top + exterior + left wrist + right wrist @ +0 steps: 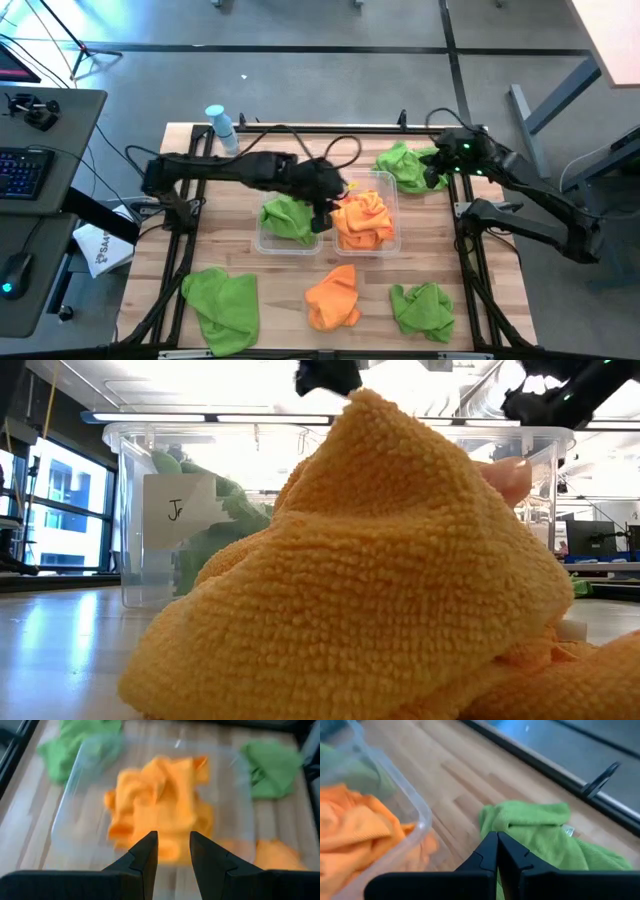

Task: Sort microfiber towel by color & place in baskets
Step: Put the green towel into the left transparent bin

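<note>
Two clear plastic baskets sit side by side at the centre of the wooden worktop (250, 320). The left basket (268, 244) holds a green microfiber towel (288, 218); the right basket (392, 196) holds a heap of orange towels (365, 220).

The left gripper (322, 217) hangs over the seam between the two baskets, jaws narrowly parted and empty; its wrist view looks down on the orange heap.

The right gripper (437, 172) is at the far right of the worktop, over a loose green towel (402, 165) lying just beside the right basket's far corner. Its jaws are pressed together, tips well above the towel; no cloth is pinched between them.

Three towels lie loose along the near edge: a green one at left (222, 305), an orange one at centre (333, 297), and a green one at right (422, 307).

A pale-blue bottle (221, 129) stands at the far left corner.
</note>
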### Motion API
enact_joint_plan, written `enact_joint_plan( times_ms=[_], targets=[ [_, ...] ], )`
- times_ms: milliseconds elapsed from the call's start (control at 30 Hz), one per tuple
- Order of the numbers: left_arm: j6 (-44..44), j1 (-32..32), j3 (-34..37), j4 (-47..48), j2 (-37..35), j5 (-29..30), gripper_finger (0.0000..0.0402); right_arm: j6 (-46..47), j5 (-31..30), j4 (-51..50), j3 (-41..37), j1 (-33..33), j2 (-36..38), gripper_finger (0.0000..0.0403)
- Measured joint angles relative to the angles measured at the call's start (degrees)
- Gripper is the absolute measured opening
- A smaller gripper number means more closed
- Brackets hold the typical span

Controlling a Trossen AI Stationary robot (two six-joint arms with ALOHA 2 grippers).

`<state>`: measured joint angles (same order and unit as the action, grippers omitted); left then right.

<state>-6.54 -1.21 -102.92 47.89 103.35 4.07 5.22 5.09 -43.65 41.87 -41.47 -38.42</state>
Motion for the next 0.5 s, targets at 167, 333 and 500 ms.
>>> enact_joint_plan(
  times_ms=[167, 333, 500],
  targets=[
    [-6.4, -1.8, 15.7, -6.8, -10.5, 3.5, 0.0101, 5.8, -0.4, -3.1, 0.2, 0.4, 7.3, 0.0000],
    [-12.7, -4.7, 29.2, -12.4, -22.6, 7.4, 0.0101, 14.0, -0.4, -13.9, 2.5, 5.0, 11.3, 0.0000],
    [-17.8, -7.7, 37.7, -13.6, -33.2, 11.8, 0.0101, 24.0, -8.0, -19.5, 5.4, 11.6, 12.2, 0.0000]
  ],
)
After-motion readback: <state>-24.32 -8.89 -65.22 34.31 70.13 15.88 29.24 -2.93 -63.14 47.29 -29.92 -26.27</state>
